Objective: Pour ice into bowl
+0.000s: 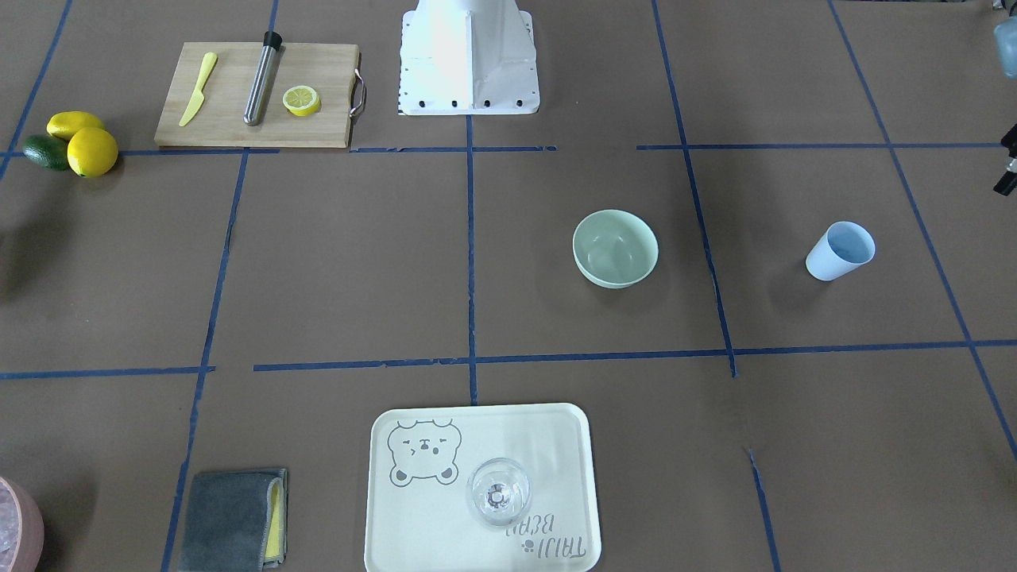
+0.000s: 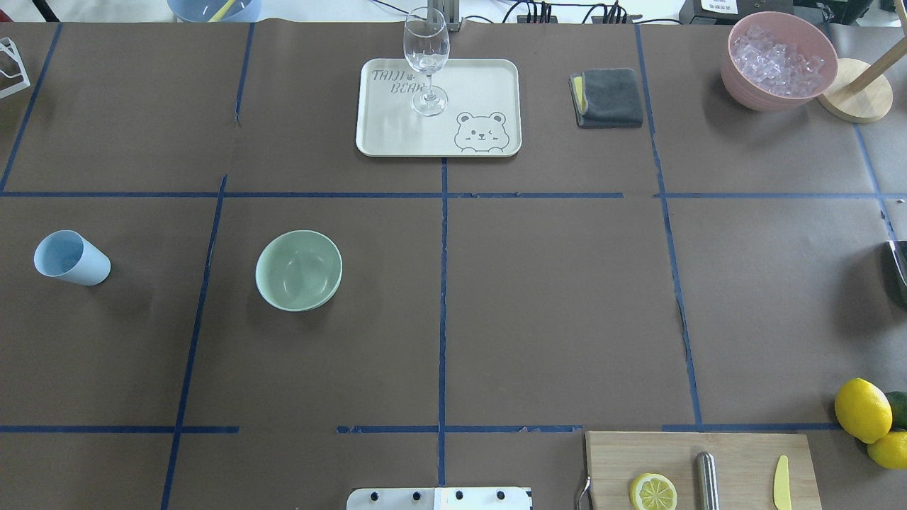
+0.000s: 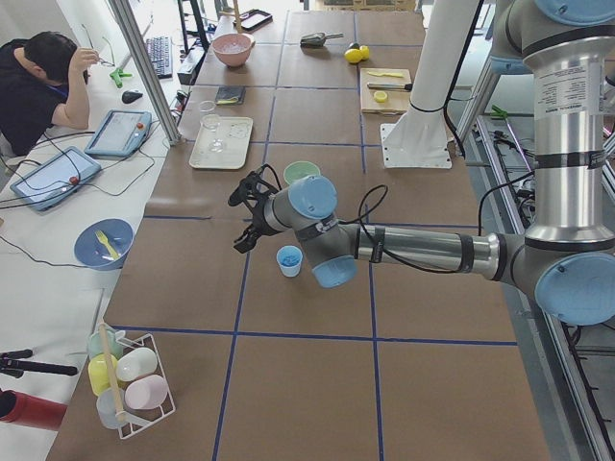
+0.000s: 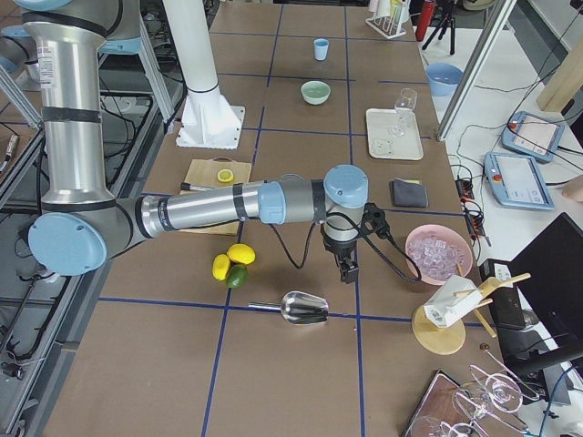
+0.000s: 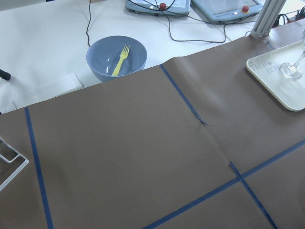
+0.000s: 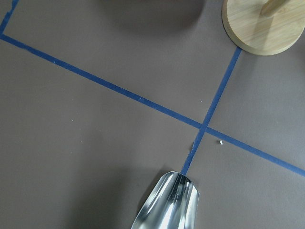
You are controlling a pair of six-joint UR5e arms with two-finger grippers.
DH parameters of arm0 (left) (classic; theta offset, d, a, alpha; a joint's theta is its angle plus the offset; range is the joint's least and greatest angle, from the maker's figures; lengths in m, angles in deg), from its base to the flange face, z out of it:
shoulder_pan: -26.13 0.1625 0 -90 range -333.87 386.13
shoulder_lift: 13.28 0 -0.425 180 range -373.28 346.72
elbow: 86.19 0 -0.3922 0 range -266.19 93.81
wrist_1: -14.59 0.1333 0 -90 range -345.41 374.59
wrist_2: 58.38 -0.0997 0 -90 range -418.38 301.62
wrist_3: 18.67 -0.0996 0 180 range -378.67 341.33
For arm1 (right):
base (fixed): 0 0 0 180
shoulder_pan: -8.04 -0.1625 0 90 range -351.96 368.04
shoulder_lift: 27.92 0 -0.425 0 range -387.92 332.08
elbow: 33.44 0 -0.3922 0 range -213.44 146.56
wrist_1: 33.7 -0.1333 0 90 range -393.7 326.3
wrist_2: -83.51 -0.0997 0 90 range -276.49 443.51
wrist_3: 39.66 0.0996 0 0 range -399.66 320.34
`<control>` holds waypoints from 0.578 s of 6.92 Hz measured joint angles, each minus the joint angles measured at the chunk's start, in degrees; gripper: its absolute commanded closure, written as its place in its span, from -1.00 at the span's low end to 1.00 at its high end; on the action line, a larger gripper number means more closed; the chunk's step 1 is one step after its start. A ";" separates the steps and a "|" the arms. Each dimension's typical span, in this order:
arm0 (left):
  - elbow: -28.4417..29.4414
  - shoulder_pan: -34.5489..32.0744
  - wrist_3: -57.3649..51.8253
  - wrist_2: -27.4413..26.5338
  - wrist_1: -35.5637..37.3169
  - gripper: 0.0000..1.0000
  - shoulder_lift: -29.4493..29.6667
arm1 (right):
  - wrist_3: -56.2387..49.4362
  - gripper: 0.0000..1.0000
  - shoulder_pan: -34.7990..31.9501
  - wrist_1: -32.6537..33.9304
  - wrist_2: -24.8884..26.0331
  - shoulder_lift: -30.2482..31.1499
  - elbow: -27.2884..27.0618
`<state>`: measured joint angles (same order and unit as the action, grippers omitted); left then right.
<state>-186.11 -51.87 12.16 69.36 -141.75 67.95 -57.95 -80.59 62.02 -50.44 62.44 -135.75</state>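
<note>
Here we are at the table [image 2: 567, 297], and the mint green bowl [image 1: 616, 248] sits upright on the robot's left half, between the centre tape line and the pale blue cup [image 1: 840, 251], well apart from both. The left claw [image 3: 245, 216] hangs in the air near that cup, touching nothing. We only see it from the side, but it stands wide open. Over on the far end, the right claw [image 4: 347, 270] points down near the metal scoop [image 4: 305, 309], beside the pink container [image 4: 439, 254]. Its spread, again, is full. The scoop lies flat on the table.
</note>
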 measured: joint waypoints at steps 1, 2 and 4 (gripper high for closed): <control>-0.51 6.53 6.32 -8.24 -4.23 -1.00 -1.95 | 0.00 -1.00 -0.06 0.00 0.04 0.42 -0.20; -1.22 13.94 12.37 -18.28 -6.34 -1.00 -3.91 | 0.02 -1.00 -0.09 -0.01 0.04 0.99 -0.66; -1.79 28.89 22.81 -39.03 -8.38 -1.00 -7.50 | 0.14 -1.00 -0.19 -0.01 0.09 2.74 -2.78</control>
<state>-187.90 -22.98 34.98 30.33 -150.13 60.45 -57.81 -80.78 62.01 -50.35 65.18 -138.53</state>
